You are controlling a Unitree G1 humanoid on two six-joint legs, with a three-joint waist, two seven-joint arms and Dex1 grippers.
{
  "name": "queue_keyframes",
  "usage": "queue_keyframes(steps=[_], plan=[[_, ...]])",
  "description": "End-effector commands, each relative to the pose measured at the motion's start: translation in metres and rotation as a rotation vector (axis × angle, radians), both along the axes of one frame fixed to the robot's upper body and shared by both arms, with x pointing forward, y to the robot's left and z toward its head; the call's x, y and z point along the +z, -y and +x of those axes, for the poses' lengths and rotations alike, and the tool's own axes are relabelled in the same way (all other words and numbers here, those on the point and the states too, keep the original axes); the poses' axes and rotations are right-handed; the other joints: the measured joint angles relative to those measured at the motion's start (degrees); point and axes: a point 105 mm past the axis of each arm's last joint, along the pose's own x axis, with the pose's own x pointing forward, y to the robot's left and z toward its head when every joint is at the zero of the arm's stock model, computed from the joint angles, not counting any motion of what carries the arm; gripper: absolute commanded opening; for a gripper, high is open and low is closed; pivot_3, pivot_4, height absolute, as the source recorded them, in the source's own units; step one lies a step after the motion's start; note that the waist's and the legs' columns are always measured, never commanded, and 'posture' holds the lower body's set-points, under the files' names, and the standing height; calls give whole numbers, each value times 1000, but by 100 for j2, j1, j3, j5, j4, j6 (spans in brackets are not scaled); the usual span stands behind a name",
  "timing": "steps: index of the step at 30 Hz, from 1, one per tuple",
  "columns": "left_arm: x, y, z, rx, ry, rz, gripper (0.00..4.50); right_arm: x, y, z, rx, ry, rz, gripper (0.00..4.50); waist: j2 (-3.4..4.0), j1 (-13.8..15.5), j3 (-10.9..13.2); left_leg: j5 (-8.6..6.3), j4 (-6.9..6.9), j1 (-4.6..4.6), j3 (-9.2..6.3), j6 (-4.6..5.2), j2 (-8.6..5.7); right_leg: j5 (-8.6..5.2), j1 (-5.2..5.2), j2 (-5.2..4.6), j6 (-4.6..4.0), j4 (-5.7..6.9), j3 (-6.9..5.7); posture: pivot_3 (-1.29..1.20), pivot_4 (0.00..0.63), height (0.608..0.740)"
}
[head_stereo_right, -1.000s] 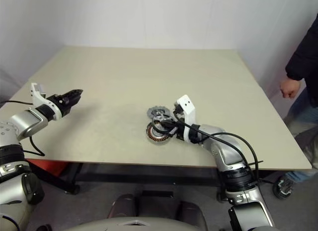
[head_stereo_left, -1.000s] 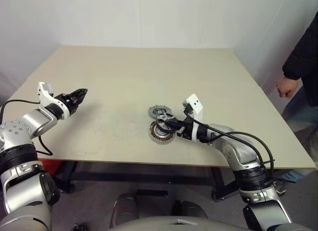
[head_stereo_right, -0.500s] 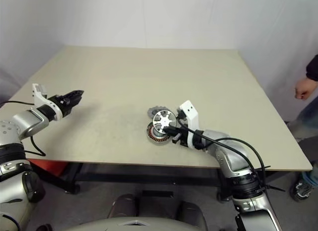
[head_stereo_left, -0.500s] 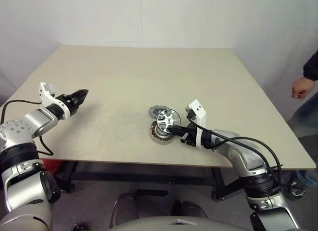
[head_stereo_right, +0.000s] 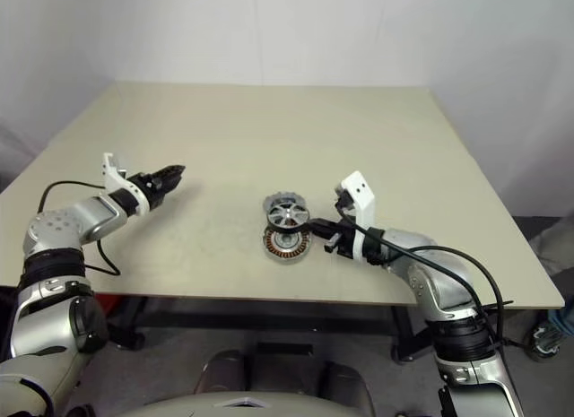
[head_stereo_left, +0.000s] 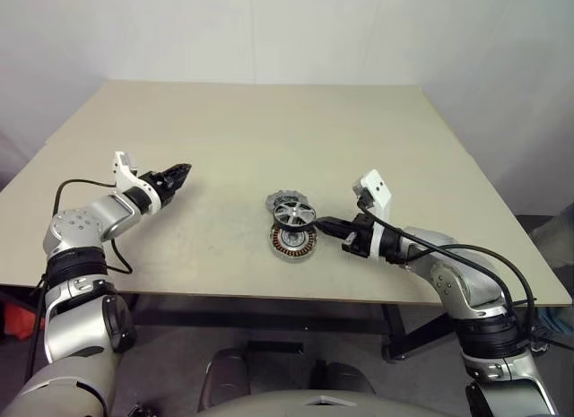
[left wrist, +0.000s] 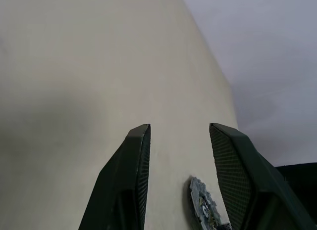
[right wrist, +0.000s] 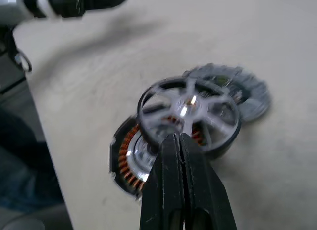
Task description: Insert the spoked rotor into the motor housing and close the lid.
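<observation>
Nearest us on the counter sits the motor housing, its copper windings facing up. Our right gripper, fingers pressed together, is empty beside the rim of the spoked rotor, which rests tilted on the housing's far edge, overlapping the lid, which lies flat just behind the housing. Well apart to the left, our left gripper hovers over bare counter, its fingers parted about halfway with nothing between them, pointing toward the parts.
</observation>
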Motion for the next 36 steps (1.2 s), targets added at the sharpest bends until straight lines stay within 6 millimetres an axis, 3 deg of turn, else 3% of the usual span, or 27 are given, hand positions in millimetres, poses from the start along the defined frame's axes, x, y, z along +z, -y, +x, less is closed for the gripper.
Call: queue_keyframes(steps=[1,4,7,12,17,25,36], plan=[[13,2,6,1,57,0,1998,14,17,20,-120,4,45,0,0,0,0,0,0,0,0,0,0,0,1,0,0,0,0,0,0,740],[10,7,7,-6,54,-6,1998,14,29,34,-213,-73,116,0,0,0,0,0,1,4,2,0,0,0,5,0,0,0,0,0,0,740],[8,11,7,-15,53,-9,2025,14,35,42,-274,-221,254,593,2,3,1,1,1,1,1,-1,-1,1,4,0,-3,2,-1,0,0,740],[7,10,5,-19,49,-4,2025,18,38,46,-342,-437,404,2238,4,-6,1,6,-3,-3,1,-9,0,22,-4,0,-41,2,-1,0,0,740],[3,9,3,-18,37,-5,2025,22,34,37,-297,-636,477,2238,5,2,1,10,-8,-6,1,-17,-1,22,-9,0,-40,2,0,0,0,740],[-5,13,0,-11,28,-22,2025,-16,23,8,-268,-781,375,2238,7,63,1,13,-27,-3,1,-22,-6,14,-8,-1,-25,-7,0,0,0,740],[-3,0,-7,18,19,9,2025,-16,-4,9,-240,-828,429,2238,7,64,0,26,-42,4,-1,-45,-3,-5,-13,0,8,-4,-1,0,0,740]])
